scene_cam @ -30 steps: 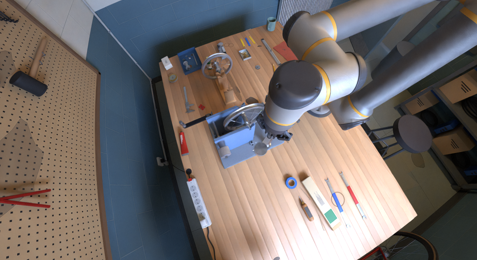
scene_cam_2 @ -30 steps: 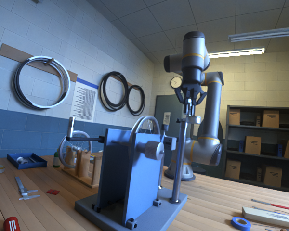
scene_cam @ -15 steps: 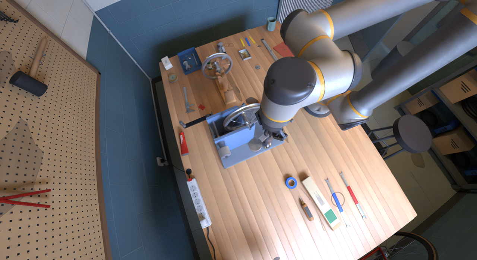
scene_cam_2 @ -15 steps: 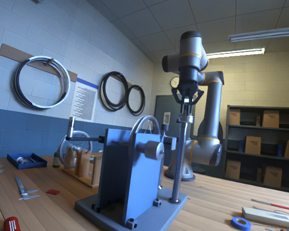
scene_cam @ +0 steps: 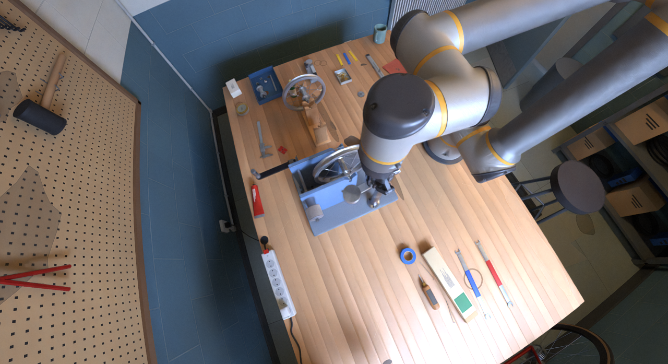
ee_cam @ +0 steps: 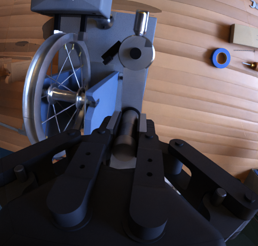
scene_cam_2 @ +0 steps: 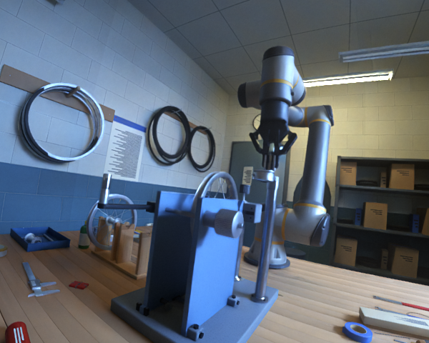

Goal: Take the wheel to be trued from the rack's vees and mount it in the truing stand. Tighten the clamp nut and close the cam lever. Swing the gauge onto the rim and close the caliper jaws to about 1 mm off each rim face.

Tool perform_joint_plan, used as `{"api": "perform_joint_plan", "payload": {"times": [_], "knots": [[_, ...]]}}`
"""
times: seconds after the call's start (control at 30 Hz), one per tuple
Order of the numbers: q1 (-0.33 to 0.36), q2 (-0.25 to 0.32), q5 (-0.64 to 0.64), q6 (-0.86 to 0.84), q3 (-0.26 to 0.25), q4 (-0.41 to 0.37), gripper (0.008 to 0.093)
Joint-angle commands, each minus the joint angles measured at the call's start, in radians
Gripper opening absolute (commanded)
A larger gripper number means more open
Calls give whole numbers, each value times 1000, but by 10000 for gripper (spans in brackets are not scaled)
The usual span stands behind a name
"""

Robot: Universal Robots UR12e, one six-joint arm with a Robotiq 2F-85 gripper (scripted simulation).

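A small spoked wheel (scene_cam: 337, 163) (scene_cam_2: 215, 186) (ee_cam: 56, 89) sits mounted between the blue uprights of the truing stand (scene_cam: 334, 189) (scene_cam_2: 192, 258), its axle in the dropouts. At the stand's near corner a steel post (scene_cam_2: 263, 236) carries the gauge arm, and my gripper (scene_cam: 379, 190) (scene_cam_2: 270, 162) (ee_cam: 127, 123) is closed around the arm's grey handle (ee_cam: 125, 137) above that post. The arm's round pivot disc (scene_cam: 351, 193) (ee_cam: 136, 52) lies beside the post and the grey caliper block (ee_cam: 72, 0) lies beyond the rim. A knurled clamp nut (scene_cam: 314, 211) (scene_cam_2: 226, 223) faces the bench's front.
A wooden rack (scene_cam: 317, 123) (scene_cam_2: 120, 245) behind the stand holds a second wheel (scene_cam: 303, 92) (scene_cam_2: 111, 218). Blue tape (scene_cam: 408, 255) (scene_cam_2: 357, 331) (ee_cam: 220, 57), a boxed kit (scene_cam: 449, 282) and hand tools lie on the bench to the right. A vernier caliper (scene_cam: 263, 140) lies left.
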Motion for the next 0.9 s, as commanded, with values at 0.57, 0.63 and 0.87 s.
{"api": "perform_joint_plan", "payload": {"times": [0.57,0.63,0.87], "knots": [[-33,-9,2,257,5,2,80],[-37,-10,2,284,6,3,80],[-49,-16,2,374,10,4,80]]}}
